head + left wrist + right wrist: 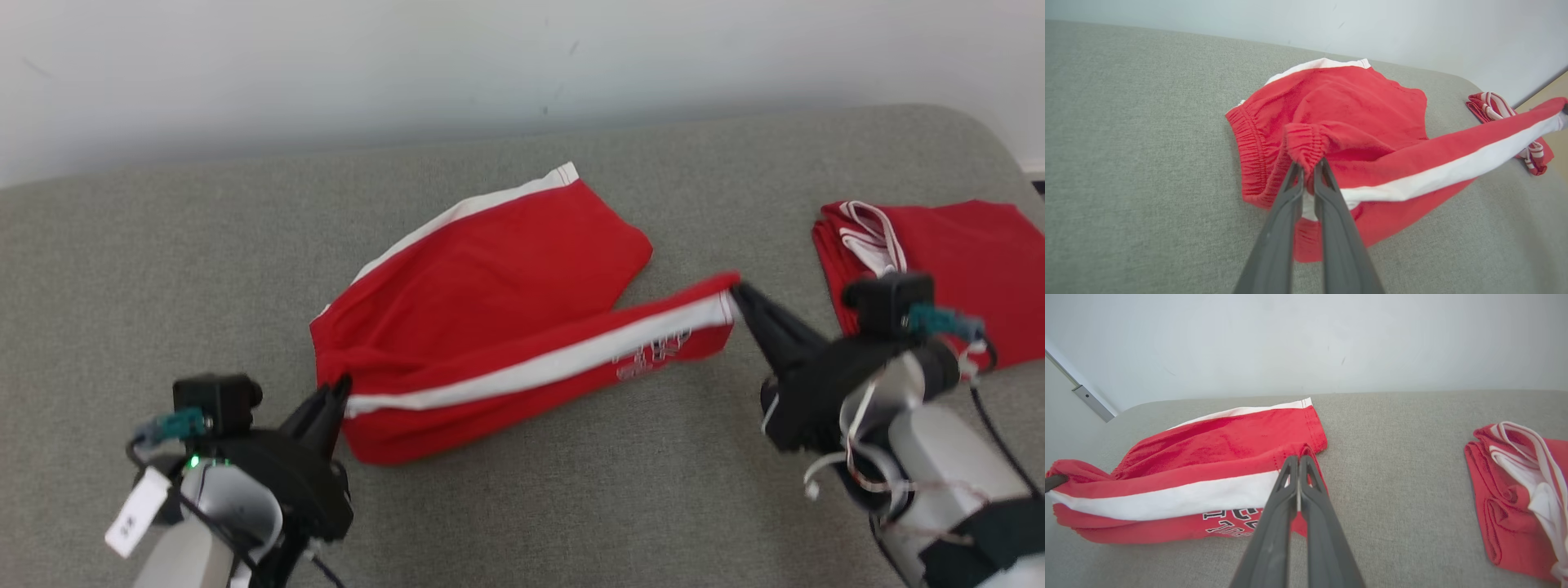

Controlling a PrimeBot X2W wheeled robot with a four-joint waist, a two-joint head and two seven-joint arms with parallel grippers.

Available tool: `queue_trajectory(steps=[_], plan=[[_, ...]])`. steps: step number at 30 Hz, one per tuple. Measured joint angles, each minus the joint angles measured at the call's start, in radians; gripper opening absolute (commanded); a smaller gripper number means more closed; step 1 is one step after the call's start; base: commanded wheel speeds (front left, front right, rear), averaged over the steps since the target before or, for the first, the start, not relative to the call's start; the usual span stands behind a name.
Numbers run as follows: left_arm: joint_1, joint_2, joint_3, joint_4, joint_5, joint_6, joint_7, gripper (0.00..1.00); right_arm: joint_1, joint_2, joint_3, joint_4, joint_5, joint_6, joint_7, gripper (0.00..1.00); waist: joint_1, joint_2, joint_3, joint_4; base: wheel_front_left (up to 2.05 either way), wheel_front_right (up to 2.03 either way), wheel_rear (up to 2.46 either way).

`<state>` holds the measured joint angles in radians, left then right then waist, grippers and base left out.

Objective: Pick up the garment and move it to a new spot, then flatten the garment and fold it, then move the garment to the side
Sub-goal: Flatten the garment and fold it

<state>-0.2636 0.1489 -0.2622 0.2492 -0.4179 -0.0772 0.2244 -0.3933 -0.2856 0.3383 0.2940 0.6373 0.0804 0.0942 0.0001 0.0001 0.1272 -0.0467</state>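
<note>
A pair of red shorts point(490, 302) lies near the middle of a grey fabric-covered surface point(163, 269), with a pale wall point(408, 65) behind it. The garment is bright red with a broad white stripe down each side seam and a gathered elastic waistband. Block lettering point(653, 355) is printed close to the hem of the nearer leg.

The left pincer point(341, 382) is pressed together on a bunched corner of the waistband at the garment's left end. In the left wrist view that corner stands up in a puckered fold between the dark fingers. The right pincer point(737, 290) is clamped tight on the hem of the nearer leg, right at the end of its white stripe. That leg is drawn out between the two pincers in a long, taut band.

The far leg rests flat on the surface behind it, angled toward the wall, with its own white stripe along the upper edge. The seat of the shorts is rumpled and folded over itself near the waistband.

A second red garment point(963, 269) with white trim lies folded at the right end of the surface, well apart from the shorts.
</note>
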Motion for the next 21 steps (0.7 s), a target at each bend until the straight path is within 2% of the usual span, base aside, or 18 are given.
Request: queue_trajectory(steps=[4, 10, 21], plan=[[-0.095, -0.004, 0.003, 0.025, -0.024, -0.012, 0.032, 0.0, -0.146, 0.002, 0.007, 0.04, -0.001, 0.008, 0.043, 0.0, 0.0001, 0.0, 0.038, 0.008, 0.0, 0.0, 0.0], [-0.219, -0.016, 0.015, 0.079, -0.045, -0.021, 0.063, 0.0, -0.368, 0.021, 0.017, 0.167, -0.002, 0.016, 0.099, 0.0, 0.0001, 0.0, 0.098, 0.028, 0.0, 0.0, 0.0], [-0.386, -0.03, 0.019, 0.162, -0.049, -0.025, 0.078, 0.0, -0.625, 0.064, 0.049, 0.38, -0.05, 0.017, 0.124, 0.0, 0.0001, 0.0001, 0.21, 0.087, 0.0, 0.0, 0.0]])
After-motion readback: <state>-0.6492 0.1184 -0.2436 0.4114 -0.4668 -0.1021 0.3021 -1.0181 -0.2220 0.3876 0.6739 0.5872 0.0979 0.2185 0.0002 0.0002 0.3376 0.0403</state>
